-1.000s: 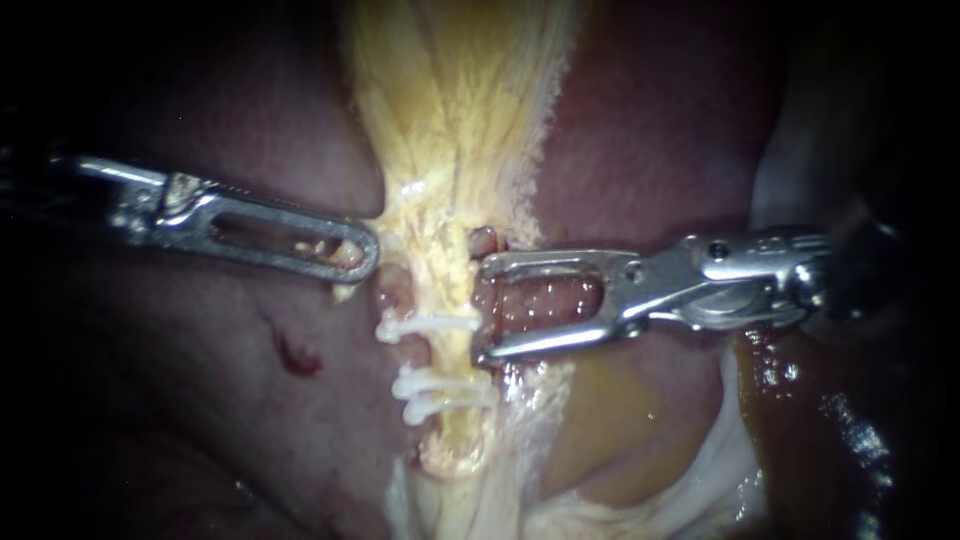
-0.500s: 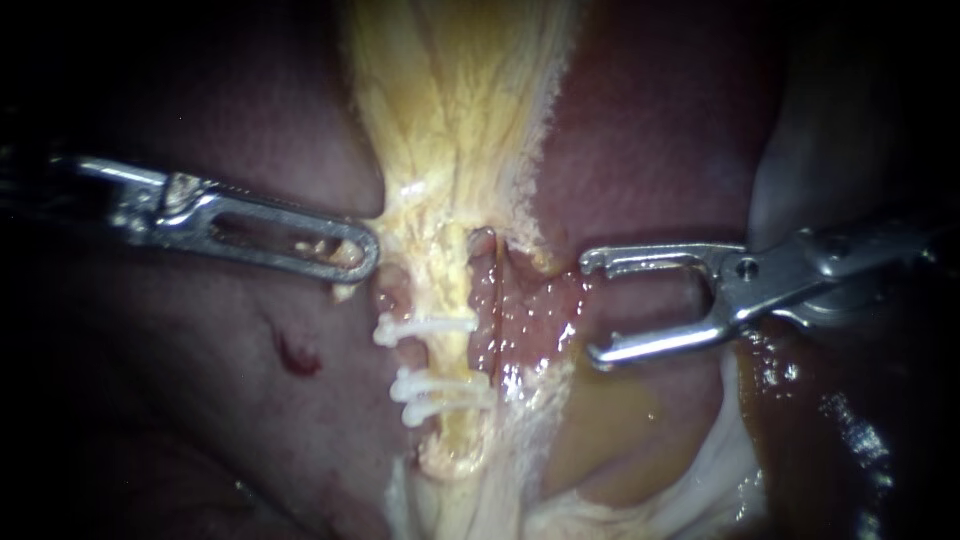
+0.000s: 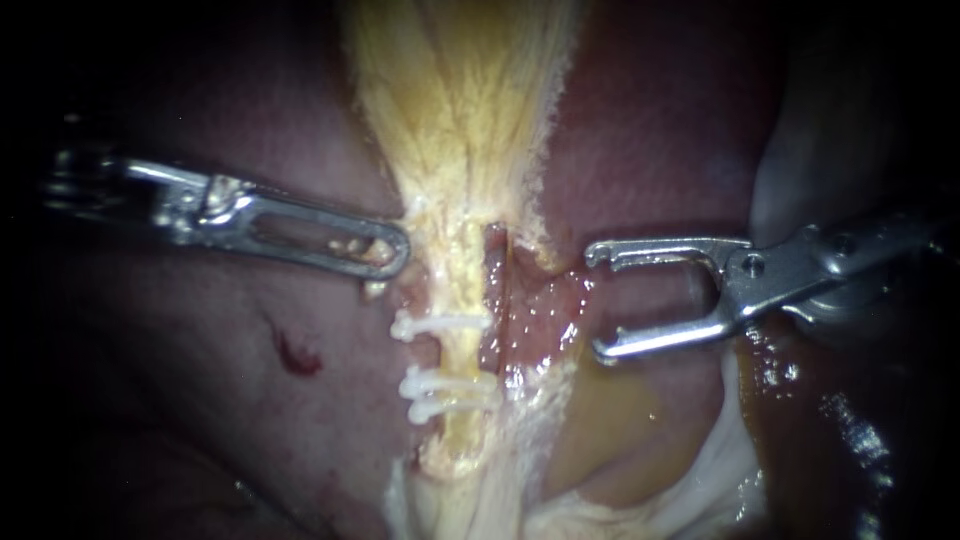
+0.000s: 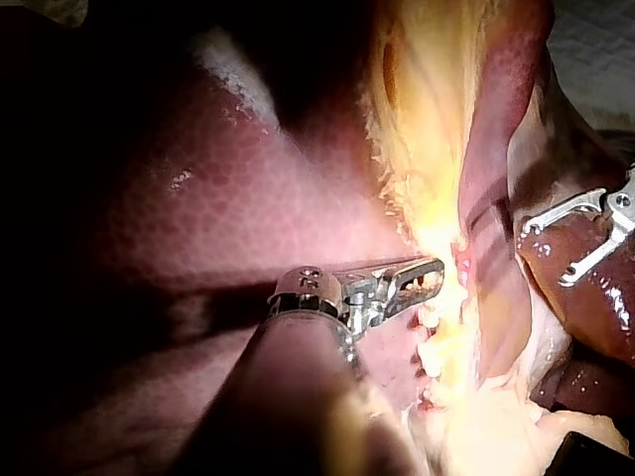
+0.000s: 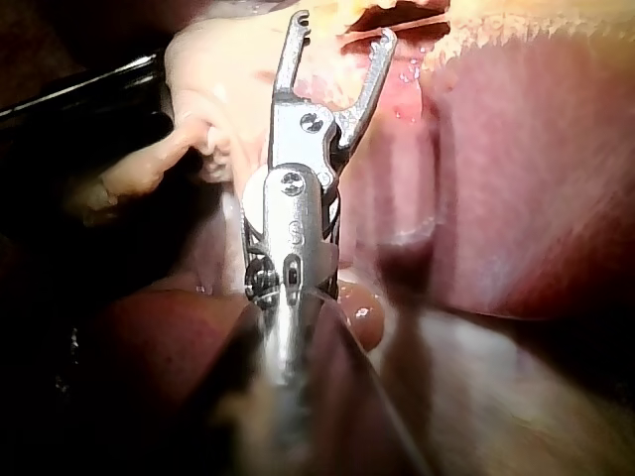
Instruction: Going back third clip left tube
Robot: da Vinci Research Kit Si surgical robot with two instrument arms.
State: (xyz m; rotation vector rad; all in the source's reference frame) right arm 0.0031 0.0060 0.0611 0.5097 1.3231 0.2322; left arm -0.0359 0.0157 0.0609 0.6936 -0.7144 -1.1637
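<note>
The step in hand is judged to be the retreat of the right instrument (image 3: 597, 300) from the clipped left tube (image 3: 456, 352). Three white clips are seen across that tube: an upper clip (image 3: 437, 323) and two lower clips (image 3: 447, 384) close together beneath it. The right instrument's jaws are spread wide and nothing is held between them; they are seen apart from the tube, over the wet pink tissue (image 3: 540, 310) beside it, which is confirmed in the right wrist view (image 5: 342, 28). The left instrument (image 3: 395, 250) is laid against the tube's other side, above the upper clip, and its jaws appear closed on the edge of the yellow tissue (image 3: 455, 120).

For the next move, a straight draw-back along the right shaft is called for, with the open jaw tips held clear of the pink tissue and the liver (image 3: 200, 400). The left hold is best left steady, so that no clip is disturbed.
</note>
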